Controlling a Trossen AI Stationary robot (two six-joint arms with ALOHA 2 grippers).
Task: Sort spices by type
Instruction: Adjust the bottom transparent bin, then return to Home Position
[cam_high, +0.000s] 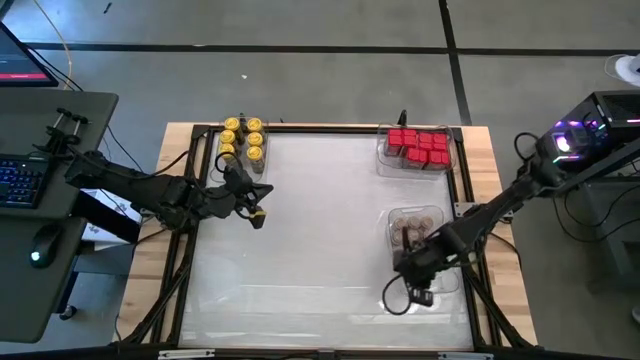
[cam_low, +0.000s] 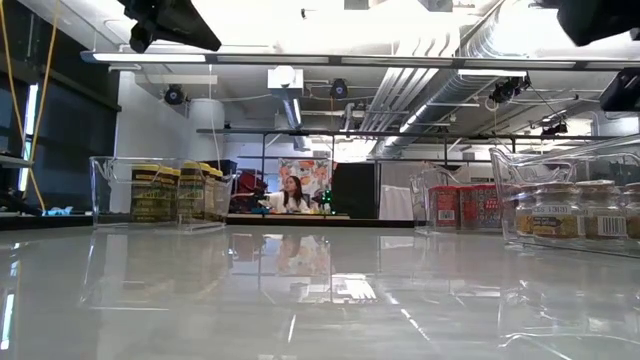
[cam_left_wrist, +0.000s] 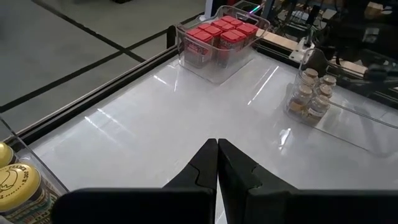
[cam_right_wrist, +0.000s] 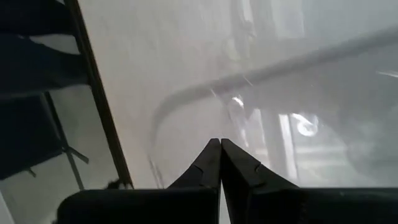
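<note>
The spices sit sorted in three clear trays. Yellow-lidded jars (cam_high: 243, 139) (cam_low: 180, 192) stand at the far left, red square-topped boxes (cam_high: 418, 147) (cam_left_wrist: 219, 34) at the far right, and brown-lidded jars (cam_high: 415, 232) (cam_left_wrist: 313, 94) at the right. My left gripper (cam_high: 257, 217) (cam_left_wrist: 217, 149) hangs shut above the bare table, just near of the yellow jars. My right gripper (cam_high: 418, 290) (cam_right_wrist: 220, 149) is shut and points down above the near corner of the brown-jar tray (cam_right_wrist: 186, 99). Neither holds anything.
The white tabletop (cam_high: 310, 240) lies between the trays, with a dark frame (cam_high: 180, 260) around its edges. A desk with keyboard and mouse (cam_high: 30, 190) stands left of the table. In the low view a person (cam_low: 293, 195) sits far behind the table.
</note>
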